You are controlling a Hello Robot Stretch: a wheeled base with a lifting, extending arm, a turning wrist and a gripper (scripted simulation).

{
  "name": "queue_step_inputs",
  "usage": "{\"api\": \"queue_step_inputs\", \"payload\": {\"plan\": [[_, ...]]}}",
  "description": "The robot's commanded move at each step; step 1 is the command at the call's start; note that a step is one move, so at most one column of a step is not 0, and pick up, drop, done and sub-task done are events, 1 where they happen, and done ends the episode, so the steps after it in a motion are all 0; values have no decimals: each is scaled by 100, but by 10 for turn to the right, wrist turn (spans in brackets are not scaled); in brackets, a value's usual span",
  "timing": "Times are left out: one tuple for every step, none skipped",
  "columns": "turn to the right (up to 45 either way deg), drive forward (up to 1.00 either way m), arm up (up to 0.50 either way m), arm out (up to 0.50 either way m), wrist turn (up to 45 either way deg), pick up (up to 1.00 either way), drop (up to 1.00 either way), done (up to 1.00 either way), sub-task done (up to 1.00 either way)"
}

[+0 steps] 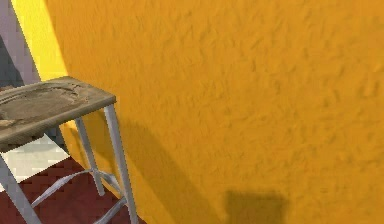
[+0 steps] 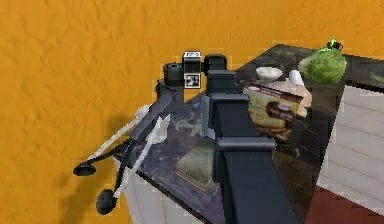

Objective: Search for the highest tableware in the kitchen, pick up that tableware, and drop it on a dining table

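Step in hand judged as search and line-up, no grasp begun. In the arm side view the arm [image 2: 245, 170] rose over a dark surface [image 2: 318, 118] set against an orange wall [image 2: 70, 60]. The tool [image 2: 96, 184] hung past the surface's left end with only bare wall behind its fingers [image 2: 120, 145], so it held nothing; whether those fingers were spread or pressed together could not be told. Likeliest task thing: a small white bowl [image 2: 268, 72] on the surface's far part, just beside a pale cup-like thing [image 2: 297, 78] and near a green leafy lump [image 2: 322, 65], with a brown box [image 2: 275, 108] nearer the camera. Which of these stood highest could not be settled. The bowl lay well apart from the tool, toward that view's right, with the arm between them. To do the step well, I judged the base should shift toward that view's right until the tool faced the bowl — then lift above the box before extending, since a low reach could knock it. Forward view: a wood-topped stand [image 1: 55, 100] beside the same wall.
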Motion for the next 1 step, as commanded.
{"api": "queue_step_inputs", "payload": {"plan": [[0,0,0,0,450,0,0,0,0]]}}
